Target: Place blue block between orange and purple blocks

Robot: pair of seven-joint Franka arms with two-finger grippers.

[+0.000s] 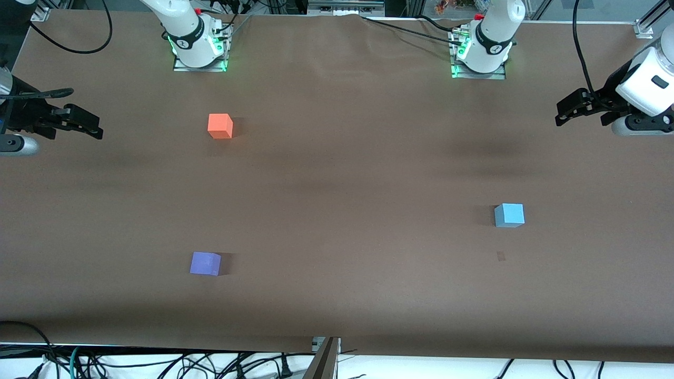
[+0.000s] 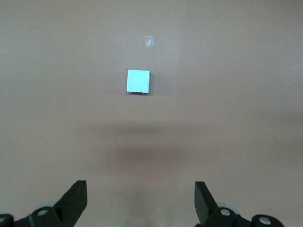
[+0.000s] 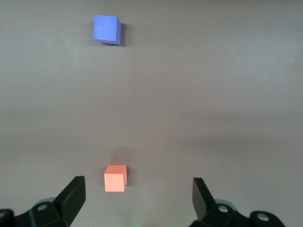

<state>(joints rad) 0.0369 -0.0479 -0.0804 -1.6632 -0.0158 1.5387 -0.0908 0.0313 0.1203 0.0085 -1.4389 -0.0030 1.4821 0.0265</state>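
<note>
The blue block (image 1: 509, 215) sits on the brown table toward the left arm's end; it also shows in the left wrist view (image 2: 138, 82). The orange block (image 1: 220, 126) sits toward the right arm's end, near the bases. The purple block (image 1: 205, 263) sits nearer the front camera, roughly in line with the orange one. Both show in the right wrist view, orange (image 3: 115, 178) and purple (image 3: 106, 29). My left gripper (image 1: 561, 115) (image 2: 140, 198) hangs open and empty above the table's edge at its end. My right gripper (image 1: 95, 126) (image 3: 138, 196) hangs open and empty at the other end.
A small clear piece of tape (image 1: 501, 256) lies on the table just nearer the front camera than the blue block, also in the left wrist view (image 2: 149, 41). Cables run along the table's edges. The brown table (image 1: 347, 189) is bare between the blocks.
</note>
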